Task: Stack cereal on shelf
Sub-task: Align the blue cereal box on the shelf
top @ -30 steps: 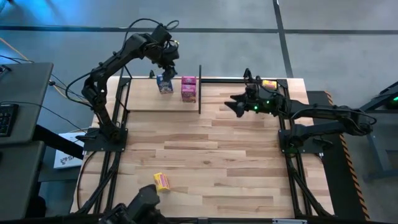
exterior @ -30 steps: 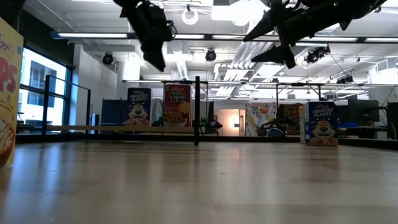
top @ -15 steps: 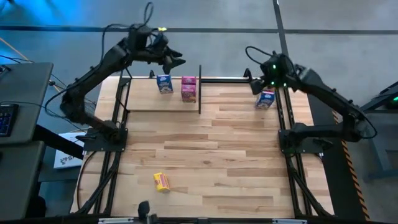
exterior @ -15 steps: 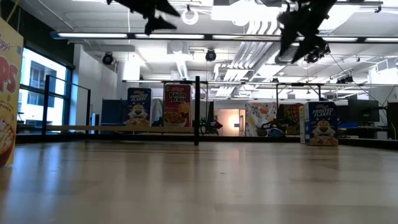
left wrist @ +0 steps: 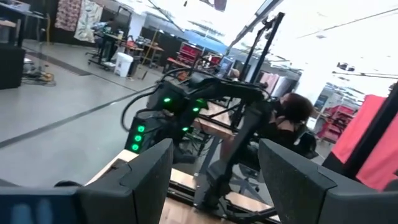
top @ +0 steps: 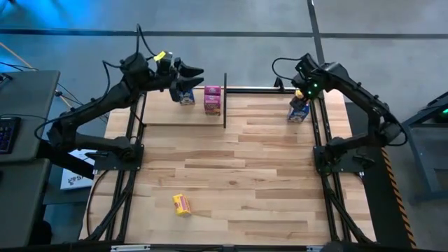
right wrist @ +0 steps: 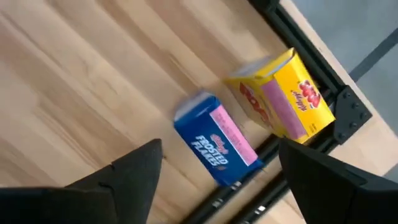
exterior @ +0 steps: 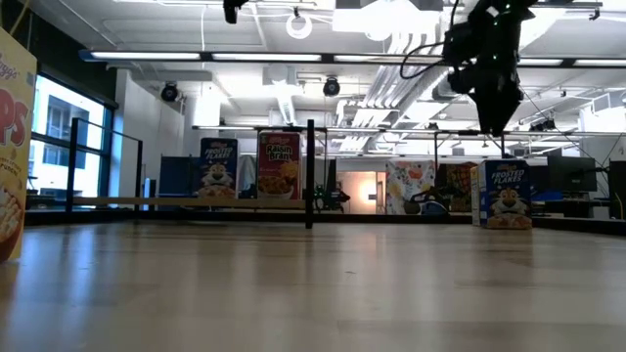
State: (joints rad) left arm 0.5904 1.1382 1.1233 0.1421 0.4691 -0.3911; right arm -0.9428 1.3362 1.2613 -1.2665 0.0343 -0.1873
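On the pale shelf board [top: 161, 115], left of its black post [top: 225, 98], a blue cereal box [top: 185, 94] and pink cereal [top: 212, 99] stand upright. My left gripper [top: 196, 73] hovers high above the blue box, open and about level; its wrist view shows the open gripper [left wrist: 214, 180] and the room. My right gripper [top: 299, 94] hangs open over the far right corner, pointing down. Below the gripper [right wrist: 217, 186], another blue box [right wrist: 217, 148] and a yellow box [right wrist: 283, 99] stand side by side. A second yellow box [top: 182, 204] lies near the near edge.
Black frame rods [right wrist: 311, 62] run close behind the two corner boxes. The low view shows the shelf post [exterior: 310, 174] mid-table and a yellow box [exterior: 15, 147] close at its left edge. A person [left wrist: 292, 118] sits beyond the table. The striped tabletop's middle [top: 238, 168] is bare.
My right gripper swung from mid-table, where it pointed toward the left edge, to the far right corner and tipped down over the blue box there. My left gripper rose from above the shelf's blue box and tipped to about level, while its arm drew back toward the left edge. No box moved.
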